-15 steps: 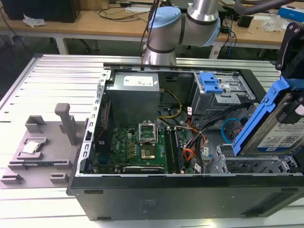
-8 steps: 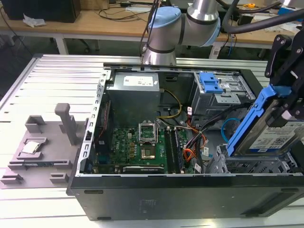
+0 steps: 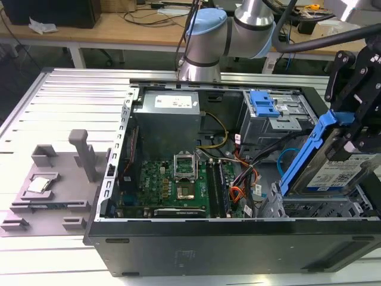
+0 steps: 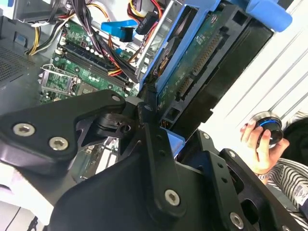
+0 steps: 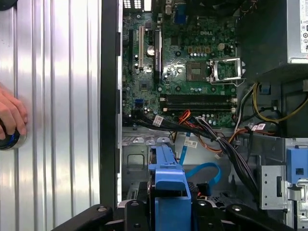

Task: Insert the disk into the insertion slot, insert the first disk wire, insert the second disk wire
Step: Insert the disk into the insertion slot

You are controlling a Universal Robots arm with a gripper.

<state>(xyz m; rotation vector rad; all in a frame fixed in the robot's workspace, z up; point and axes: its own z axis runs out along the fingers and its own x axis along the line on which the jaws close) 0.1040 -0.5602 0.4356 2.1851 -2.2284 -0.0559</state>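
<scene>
The disk (image 3: 338,176), a flat silver-grey drive with a white label in a bright blue plastic carrier, hangs upright, on edge, just above the insertion slot (image 3: 318,210) at the exterior view's right. The gripper (image 3: 352,138) is clamped on it from above. It is probably dense and rigid, with smooth metal faces that could slip and a bare green circuit board on its underside, seen in the second wrist view, that should not be knocked; the carrier's side rails look the safest hold, though thin plastic may flex.
</scene>
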